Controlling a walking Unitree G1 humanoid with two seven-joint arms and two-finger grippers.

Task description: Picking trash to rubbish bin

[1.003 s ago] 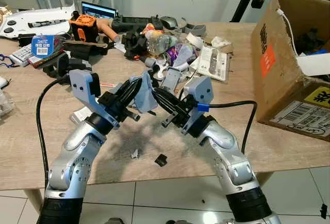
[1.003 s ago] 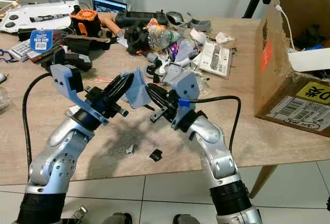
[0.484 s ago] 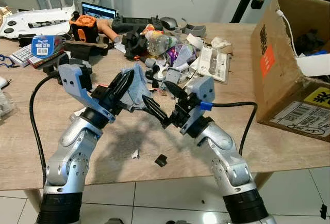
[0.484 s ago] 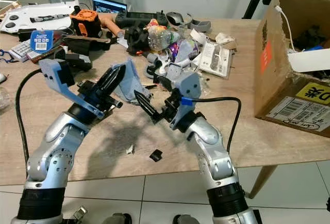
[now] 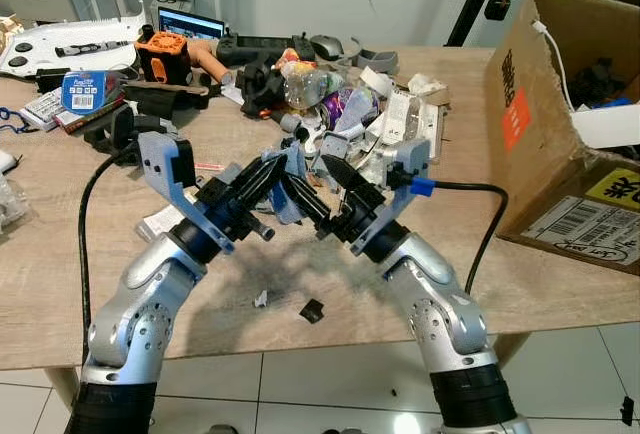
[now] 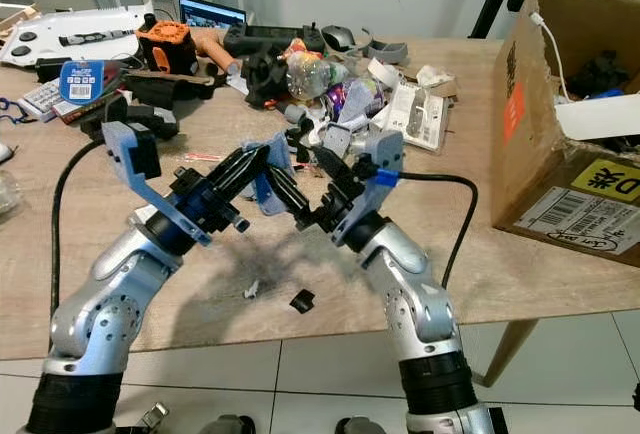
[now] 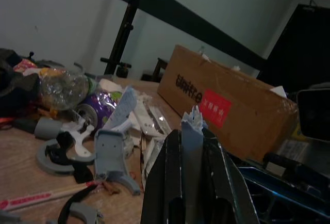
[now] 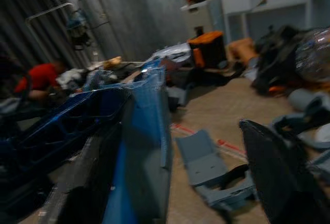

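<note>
Left pincer (image 5: 268, 172) is raised above the tabletop (image 5: 60, 254), fingers clamped tight on a blue-grey plastic scrap (image 5: 287, 186); in the left wrist view the scrap (image 7: 192, 131) is sandwiched between the two black fingers (image 7: 167, 177) with its torn edge sticking out past the tips. Right pincer (image 5: 322, 186) meets it from the opposite side, fingers spread apart, one finger (image 8: 281, 177) on the far side of the gap and the blue-grey scrap (image 8: 147, 131) lying against the other; whether the right pincer actually grips the scrap cannot be told. The two pincers cross tips well above the tabletop, the scrap between them. Below the pincers, on the tabletop near its front edge, lie a small black fragment (image 5: 313, 310) and a small white fragment (image 5: 261, 298), slightly apart. Beyond the pincers sits a clutter pile with a crushed clear bottle (image 5: 308, 82), a purple can (image 7: 98, 108) and grey plastic parts (image 7: 111, 157). Well off to the right pincer's outer side stands an open cardboard box (image 5: 545, 124) with an orange label.
</note>
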